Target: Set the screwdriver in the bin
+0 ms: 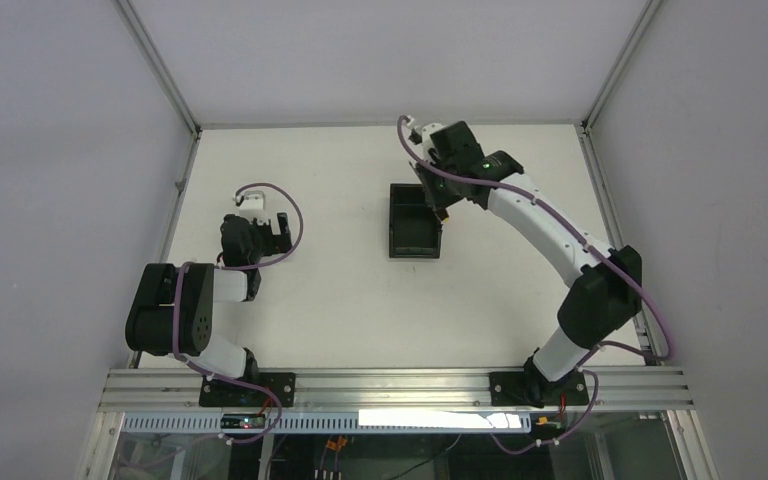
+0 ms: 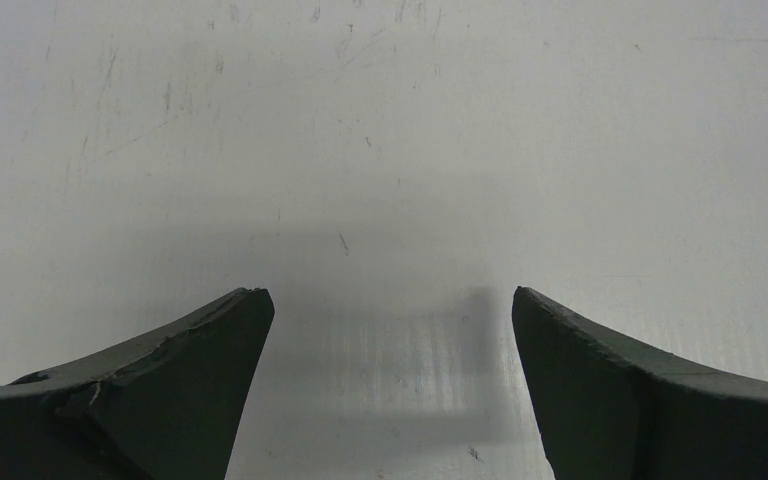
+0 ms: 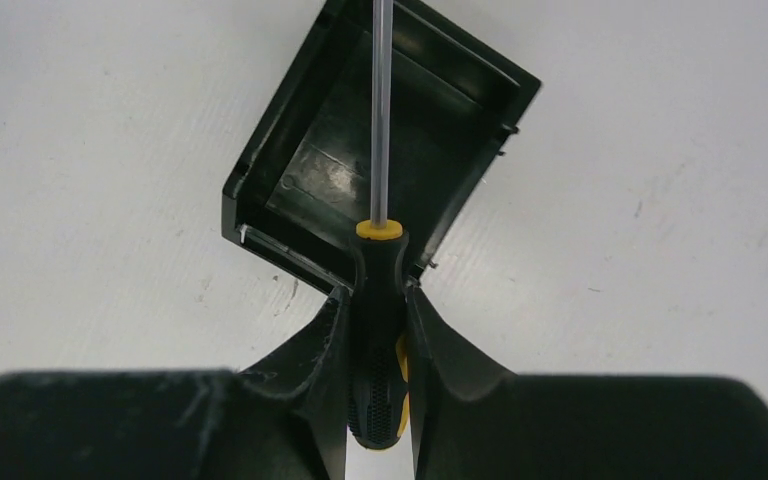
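Note:
The screwdriver (image 3: 378, 290) has a black handle with yellow trim and a thin metal shaft. My right gripper (image 3: 376, 300) is shut on its handle, and the shaft points out over the black open-topped bin (image 3: 340, 170). In the top view the bin (image 1: 414, 234) sits mid-table, and my right gripper (image 1: 442, 207) hovers at its far right edge; the screwdriver is barely visible there. My left gripper (image 2: 390, 300) is open and empty over bare table, and in the top view it (image 1: 251, 208) is at the left.
The white table (image 1: 340, 300) is framed by aluminium rails, with grey walls left, right and behind. The arm bases are bolted on the near rail (image 1: 390, 385).

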`<state>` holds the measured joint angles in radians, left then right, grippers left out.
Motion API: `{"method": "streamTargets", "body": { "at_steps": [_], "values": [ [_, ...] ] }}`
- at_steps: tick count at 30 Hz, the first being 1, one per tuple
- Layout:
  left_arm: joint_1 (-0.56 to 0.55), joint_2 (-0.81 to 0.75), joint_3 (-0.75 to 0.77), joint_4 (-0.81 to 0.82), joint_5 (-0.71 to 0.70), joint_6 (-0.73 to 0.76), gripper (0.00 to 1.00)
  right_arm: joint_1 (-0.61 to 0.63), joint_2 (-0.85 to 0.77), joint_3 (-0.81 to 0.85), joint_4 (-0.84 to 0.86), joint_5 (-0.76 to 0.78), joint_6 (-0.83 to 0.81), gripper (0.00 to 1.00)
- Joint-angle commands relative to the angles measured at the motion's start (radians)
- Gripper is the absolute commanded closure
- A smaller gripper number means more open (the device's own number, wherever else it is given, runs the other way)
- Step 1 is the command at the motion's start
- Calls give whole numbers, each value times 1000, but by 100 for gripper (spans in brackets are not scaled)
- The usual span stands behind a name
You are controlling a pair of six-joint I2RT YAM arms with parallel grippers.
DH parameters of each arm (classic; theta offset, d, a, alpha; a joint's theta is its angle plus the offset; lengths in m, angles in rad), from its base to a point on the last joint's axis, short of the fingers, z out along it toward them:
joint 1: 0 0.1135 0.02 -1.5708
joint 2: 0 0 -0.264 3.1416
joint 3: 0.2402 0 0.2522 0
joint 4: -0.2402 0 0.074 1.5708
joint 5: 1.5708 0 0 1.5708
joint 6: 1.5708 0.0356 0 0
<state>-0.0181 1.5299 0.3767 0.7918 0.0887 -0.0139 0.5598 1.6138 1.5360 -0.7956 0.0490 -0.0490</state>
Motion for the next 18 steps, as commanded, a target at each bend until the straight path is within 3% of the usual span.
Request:
{"method": "streamTargets", "body": {
  "at_steps": [1, 11, 15, 18],
  "values": [
    [3, -21, -2, 30, 8, -1, 1, 43, 77, 30, 65, 19, -52, 95],
    [3, -21, -2, 30, 9, -1, 1, 66, 169, -95, 295, 36, -68, 91],
    [3, -21, -2, 30, 8, -1, 1, 66, 191, -132, 339, 39, -74, 86],
    [3, -23, -2, 29, 8, -1, 1, 66, 202, -152, 362, 21, -72, 75]
  ]
}}
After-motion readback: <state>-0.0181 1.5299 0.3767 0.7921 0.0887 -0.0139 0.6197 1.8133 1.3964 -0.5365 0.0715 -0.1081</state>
